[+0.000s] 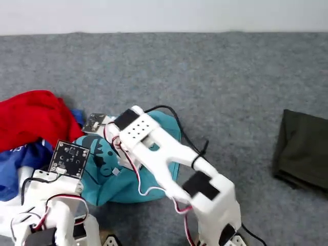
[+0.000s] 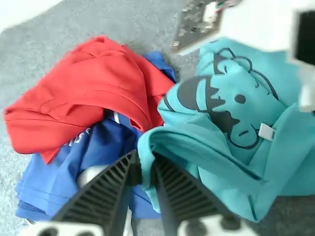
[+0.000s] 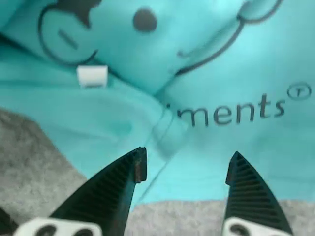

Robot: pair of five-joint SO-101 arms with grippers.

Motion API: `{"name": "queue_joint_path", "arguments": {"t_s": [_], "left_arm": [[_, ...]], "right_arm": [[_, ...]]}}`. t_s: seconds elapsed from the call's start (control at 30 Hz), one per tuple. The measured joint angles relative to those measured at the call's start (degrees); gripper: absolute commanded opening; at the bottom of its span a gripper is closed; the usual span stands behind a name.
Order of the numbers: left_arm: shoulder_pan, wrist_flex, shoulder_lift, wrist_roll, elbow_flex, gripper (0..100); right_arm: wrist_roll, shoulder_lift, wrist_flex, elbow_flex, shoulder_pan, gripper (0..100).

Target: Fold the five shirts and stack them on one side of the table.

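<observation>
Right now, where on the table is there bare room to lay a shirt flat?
Bare table runs along the far side, beyond the shirts, and between the teal shirt and the folded dark green shirt at the right edge. The near left is crowded: red shirt, blue shirt and teal shirt overlap.

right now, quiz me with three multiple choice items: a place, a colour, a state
1. Where is the dark green shirt? A) far right, apart from the others B) on an arm C) in a gripper
2. Which colour shirt lies on the blue shirt? A) yellow B) red C) black
3. The right gripper is: A) shut on cloth B) shut, empty C) open over the teal shirt
1 A, it lies alone at right; 2 B, the red shirt drapes over it; 3 C, jaws apart above teal.
</observation>
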Motion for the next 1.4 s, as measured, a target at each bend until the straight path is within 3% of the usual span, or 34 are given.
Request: {"name": "queue_joint_path", "arguments": {"t_s": [0.3,0.47,0.67,0.9,1.07,1.23,1.4], "left_arm": [[0.0,0.0,0.0,0.0,0.09,1],[0.0,0.0,0.0,0.0,0.09,1],[0.0,0.0,0.0,0.0,0.26,1],[0.0,0.0,0.0,0.0,0.26,1],[0.0,0.0,0.0,0.0,0.26,1],[0.0,0.0,0.0,0.0,0.26,1],[0.0,0.0,0.0,0.0,0.79,1]], "right_arm": [[0.0,8.62,-0.18,-3.6,0.0,26.0],[0.0,8.79,-0.18,-3.6,-0.26,16.2],[0.7,8.79,-1.14,-3.6,-2.73,14.6],[3.34,8.79,-1.32,-4.13,-3.69,2.9],[4.57,8.79,1.23,-6.86,-3.69,3.6],[4.57,8.79,3.16,-7.03,-3.69,15.0],[4.57,8.79,3.52,-7.03,-3.69,15.6]]}}
